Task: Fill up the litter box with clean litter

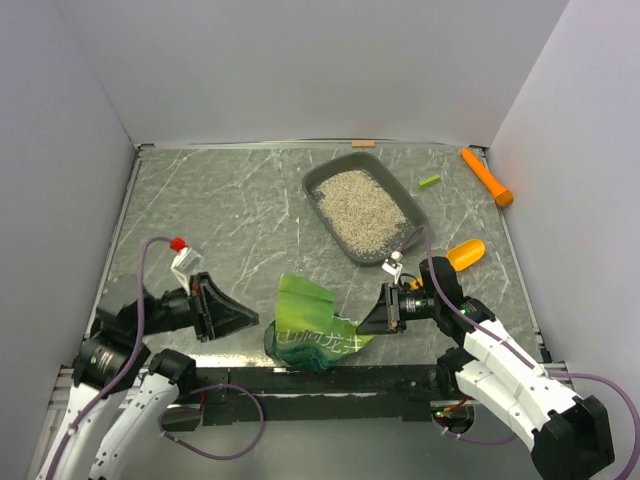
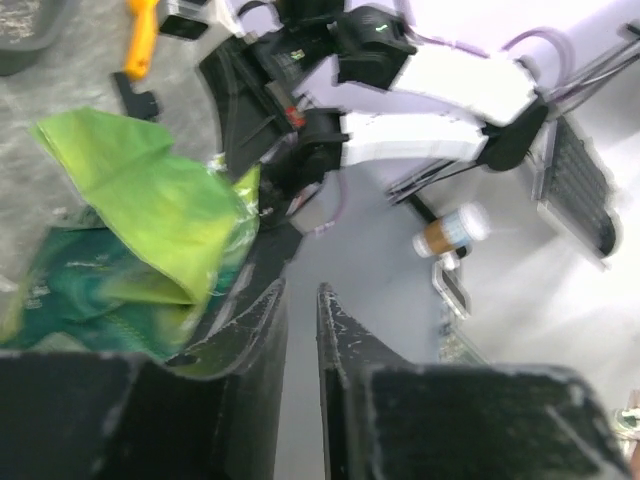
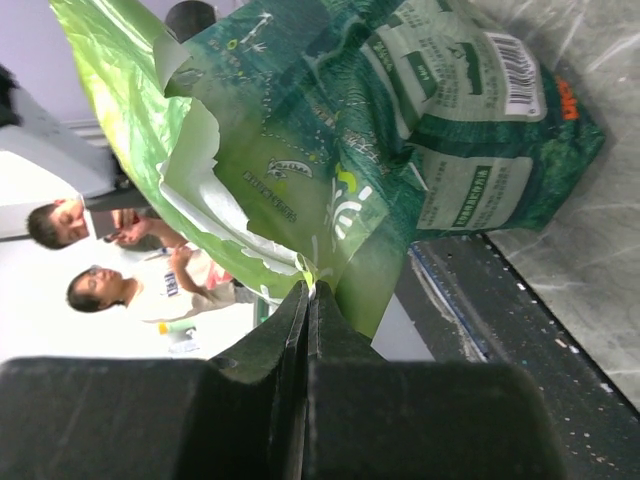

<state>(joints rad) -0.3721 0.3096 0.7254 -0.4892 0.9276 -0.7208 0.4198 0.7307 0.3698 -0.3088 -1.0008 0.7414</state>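
The litter box (image 1: 312, 190) sits at about 1 o'clock on the worktop (image 1: 220, 210), with a bed of clean litter (image 1: 362, 208) already covering most of its floor. The crinkled green bag (image 1: 305, 335) is well apart from it, down at 6 o'clock against the near edge. The right pincer (image 1: 368, 322) is clamped flat on a thin, torn flap at the bag's 3 o'clock side. The left pincer (image 1: 240, 320) stands slightly apart at the bag's 9 o'clock side, gripping nothing. As I judge it, the main risk is that single hold. The flap is ragged film, and if the bag still carries weight, a lift or tilt could tear it further or pull it from between the fingers. With no support on the far side, the bag could sag or twist, its mouth could swing off line, and granules would scatter over the worktop short of the tray. The bag also rests right at the near rail, so a careless tug toward 6 o'clock might drag it off. The orange scoop (image 1: 466, 252) lies at 3 o'clock, close to the right arm's path, and could be knocked.
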